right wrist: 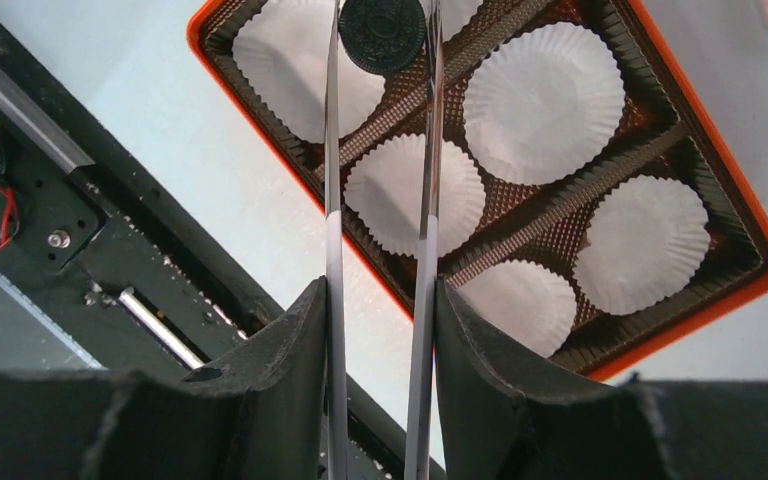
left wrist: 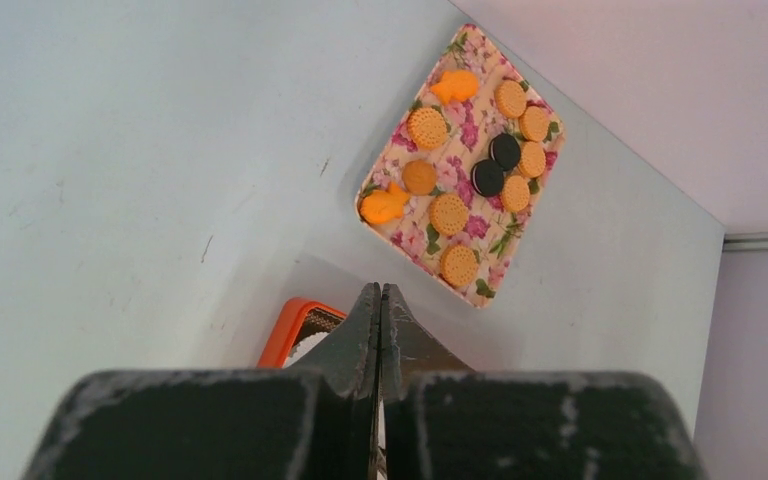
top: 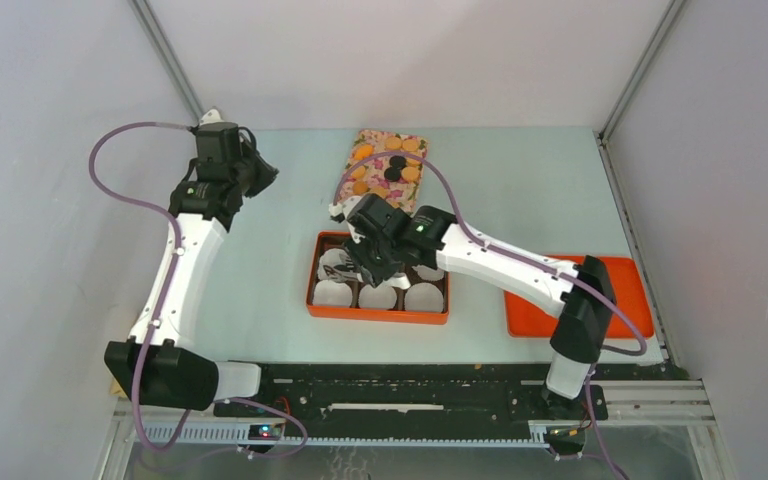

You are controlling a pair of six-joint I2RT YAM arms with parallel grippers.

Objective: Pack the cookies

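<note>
Several orange-tan and two black cookies (top: 392, 165) lie on a floral tray (top: 367, 138) at the back of the table; the left wrist view shows them too (left wrist: 450, 213). My right gripper (top: 370, 258) (right wrist: 380, 292) is shut on thin metal tongs (right wrist: 332, 200). The tong tips pinch one black cookie (right wrist: 381, 30) above the left end of the orange box (top: 377, 318). The box (right wrist: 750, 285) holds several white paper cups (right wrist: 545, 100), all empty. My left gripper (top: 263, 176) (left wrist: 380, 292) is shut and empty, held above the table left of the floral tray.
An orange lid (top: 632, 292) lies at the right, partly under my right arm. The black base rail (top: 410, 385) runs along the near edge. Grey walls stand close on the left, back and right.
</note>
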